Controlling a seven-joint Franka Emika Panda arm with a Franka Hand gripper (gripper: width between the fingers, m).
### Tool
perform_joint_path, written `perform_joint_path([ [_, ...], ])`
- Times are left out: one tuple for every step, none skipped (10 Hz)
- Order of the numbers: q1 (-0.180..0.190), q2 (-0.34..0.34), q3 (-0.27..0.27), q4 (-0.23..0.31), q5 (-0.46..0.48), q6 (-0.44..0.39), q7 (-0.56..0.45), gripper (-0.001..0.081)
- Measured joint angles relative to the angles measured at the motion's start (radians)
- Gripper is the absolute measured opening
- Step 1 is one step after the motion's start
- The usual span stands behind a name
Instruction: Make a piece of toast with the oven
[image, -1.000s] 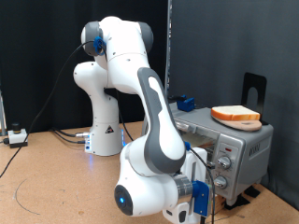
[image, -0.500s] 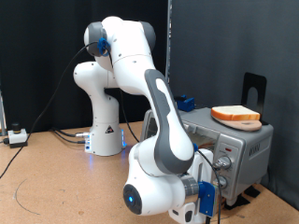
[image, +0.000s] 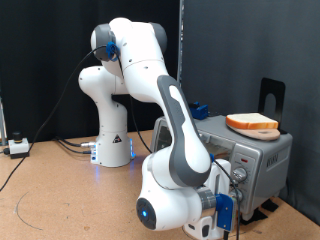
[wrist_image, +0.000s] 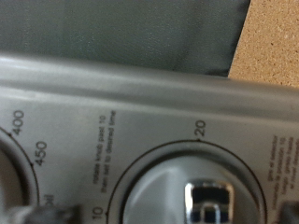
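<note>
Toast (image: 252, 123) is lying flat on top of the oven (image: 250, 165), at the exterior view's right, well above the gripper. Gripper (image: 232, 190) is sitting low against the oven's knob panel, right at a round knob (image: 239, 177); its fingers are spread. Wrist view is showing the panel very close: a grey timer knob (wrist_image: 207, 191) with a shiny metal centre is filling the frame, with dial marks 10 and 20 around it and 400 and 450 on a neighbouring dial. A strip of brown table (wrist_image: 271, 42) is showing beyond the oven's edge. White Panda arm (image: 165, 110) is arching down from its base (image: 113, 150) on the tabletop. A small blue object (image: 200, 109) is sitting on top of the oven, at its back, and a black stand (image: 271, 95) is rising beside the toast.
</note>
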Motion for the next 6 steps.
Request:
perform_joint_path([
  [0.000, 0.000, 0.004, -0.002, 0.002, 0.002, -0.003, 0.0428],
  [0.000, -0.001, 0.007, -0.003, 0.004, 0.004, -0.006, 0.0291],
  [-0.001, 0.001, 0.007, -0.008, 0.005, 0.019, -0.007, 0.0291],
  [-0.002, 0.001, 0.007, -0.010, 0.009, 0.019, -0.007, 0.0108],
  [-0.002, 0.001, 0.007, -0.011, 0.011, 0.019, -0.007, 0.0098],
  [-0.003, 0.000, 0.007, -0.013, 0.017, 0.019, -0.025, 0.0098],
])
